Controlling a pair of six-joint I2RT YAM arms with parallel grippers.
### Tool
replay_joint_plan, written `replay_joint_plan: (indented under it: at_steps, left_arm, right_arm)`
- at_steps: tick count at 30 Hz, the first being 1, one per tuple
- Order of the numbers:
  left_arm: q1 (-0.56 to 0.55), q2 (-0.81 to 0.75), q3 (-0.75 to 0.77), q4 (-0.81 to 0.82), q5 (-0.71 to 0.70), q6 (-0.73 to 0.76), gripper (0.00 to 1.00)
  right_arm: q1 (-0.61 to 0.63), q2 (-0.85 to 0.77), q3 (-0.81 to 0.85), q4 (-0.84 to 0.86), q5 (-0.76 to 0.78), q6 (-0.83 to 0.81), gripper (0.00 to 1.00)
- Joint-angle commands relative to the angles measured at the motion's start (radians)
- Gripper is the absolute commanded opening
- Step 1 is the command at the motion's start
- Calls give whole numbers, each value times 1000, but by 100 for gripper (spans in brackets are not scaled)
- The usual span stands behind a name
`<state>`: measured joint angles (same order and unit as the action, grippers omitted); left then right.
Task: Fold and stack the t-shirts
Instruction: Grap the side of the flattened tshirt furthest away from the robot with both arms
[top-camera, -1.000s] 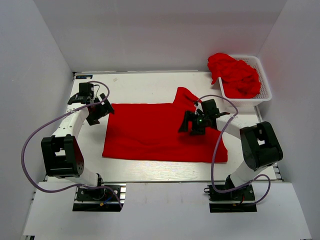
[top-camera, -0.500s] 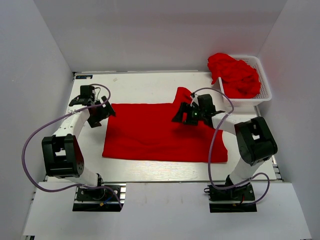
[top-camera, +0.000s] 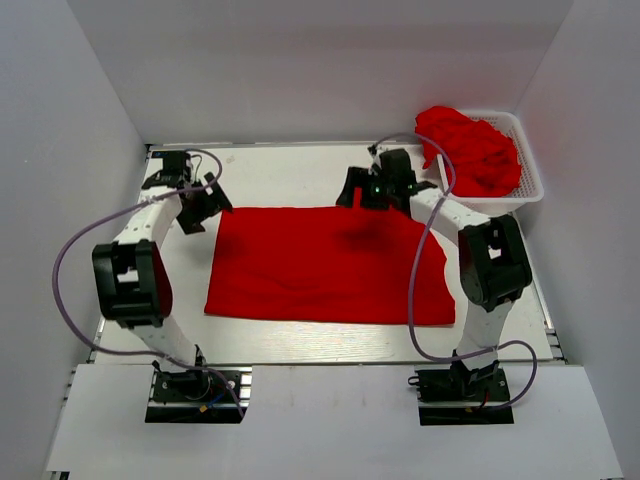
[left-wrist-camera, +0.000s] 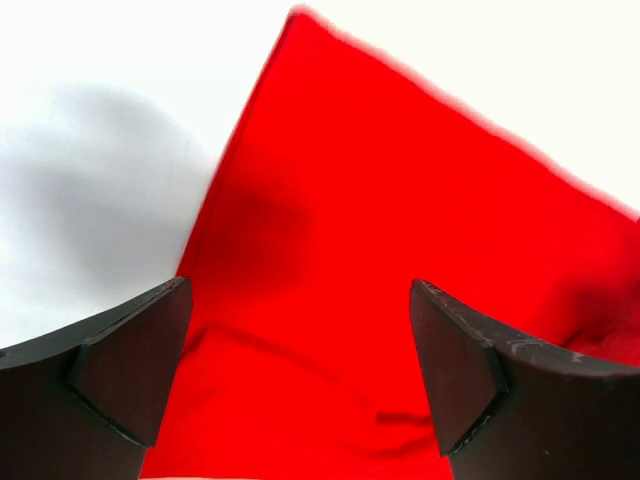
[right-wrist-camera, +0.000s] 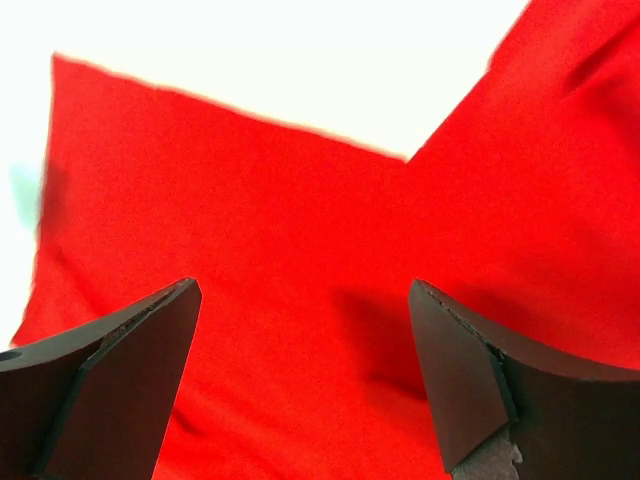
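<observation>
Two arms stretch toward the far side of the table (top-camera: 290, 170). The left gripper (top-camera: 205, 208) hangs over the far left corner of the flat red t-shirt (top-camera: 320, 265), jaws apart and empty. The right gripper (top-camera: 358, 190) hovers at the shirt's far edge, jaws also apart, seemingly not touching it. More red shirts (top-camera: 470, 145) fill the basket (top-camera: 530, 170) at the far right.

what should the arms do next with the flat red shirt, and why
Probably lower both grippers and pinch the far edge of the t-shirt, to fold it further. The left gripper hangs by its far left corner, the right gripper over the far edge further right; both are open and empty, and the t-shirt lies flat, already folded in half lengthwise.
</observation>
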<state>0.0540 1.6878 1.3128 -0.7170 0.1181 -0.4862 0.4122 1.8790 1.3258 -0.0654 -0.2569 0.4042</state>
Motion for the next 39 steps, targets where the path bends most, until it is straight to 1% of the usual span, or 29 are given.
replay_joint_plan:
  at_steps: [1, 2, 4, 5, 6, 7, 9, 10, 13, 14, 15, 16, 18, 22, 23, 25, 26, 28, 29, 31, 32, 33, 34, 37, 39]
  left_arm:
    - [9, 74, 151, 5, -14, 8, 100]
    - [9, 138, 184, -5, -14, 20, 100]
    - [9, 203, 273, -15, -50, 20, 100]
    - [9, 272, 305, -15, -51, 32, 100]
    - [9, 308, 339, -15, -61, 49, 100]
    - [9, 344, 412, -30, -61, 49, 100]
    - [9, 418, 492, -65, -61, 69, 100]
    - [-2, 482, 556, -74, -72, 83, 100]
    - [-11, 549, 618, -84, -72, 142, 94]
    - [-11, 568, 618, -72, -72, 156, 92]
    - [-11, 569, 618, -59, -58, 169, 88]
    - [-11, 579, 608, -50, -49, 191, 82]
    - [-20, 579, 599, -50, -49, 201, 75]
    - [-29, 570, 484, -3, -32, 290, 65]
    - [-39, 570, 468, 7, -53, 290, 60]
    - [-51, 570, 444, 7, -64, 311, 54]
    - [-63, 570, 431, -15, -77, 323, 46]
    - [-75, 581, 413, -25, -104, 333, 42]
    - [-85, 581, 396, -25, -113, 343, 34]
    - [-94, 569, 358, -25, -135, 344, 29]
    - [-94, 556, 329, -16, -135, 344, 22]
    - [-94, 537, 312, -4, -135, 344, 9]
    - [-94, 527, 296, 8, -123, 334, 0]
    - [-103, 513, 267, 42, -112, 316, 0]
    - [-103, 481, 267, 66, -126, 296, 0]
  right_arm:
    - [-10, 35, 165, -209, 249, -114, 90]
    - [-16, 45, 186, -250, 369, -148, 90]
    - [-16, 75, 248, -301, 454, -166, 90]
    - [-22, 83, 263, -313, 476, -194, 90]
    - [-30, 98, 288, -318, 517, -197, 90]
    - [-32, 114, 315, -341, 531, -203, 90]
    - [-55, 135, 351, -350, 532, -209, 90]
    - [-64, 152, 374, -359, 530, -209, 90]
    - [-84, 175, 411, -389, 516, -200, 90]
    - [-87, 189, 424, -393, 513, -197, 90]
    - [-88, 190, 429, -398, 504, -194, 90]
    - [-104, 192, 431, -393, 486, -194, 90]
    - [-113, 200, 432, -399, 476, -186, 90]
    - [-133, 209, 431, -395, 456, -168, 90]
    - [-142, 212, 431, -396, 450, -163, 90]
    - [-142, 213, 428, -393, 438, -157, 90]
    - [-144, 213, 426, -395, 435, -154, 90]
    - [-150, 213, 426, -393, 432, -150, 90]
    - [-150, 212, 426, -398, 430, -148, 90]
    - [-148, 209, 421, -393, 426, -148, 90]
    - [-150, 206, 418, -395, 430, -146, 90]
    - [-150, 204, 415, -392, 432, -146, 90]
    - [-147, 204, 412, -392, 430, -148, 90]
    - [-145, 215, 420, -390, 421, -183, 90]
    - [-141, 223, 424, -378, 409, -237, 90]
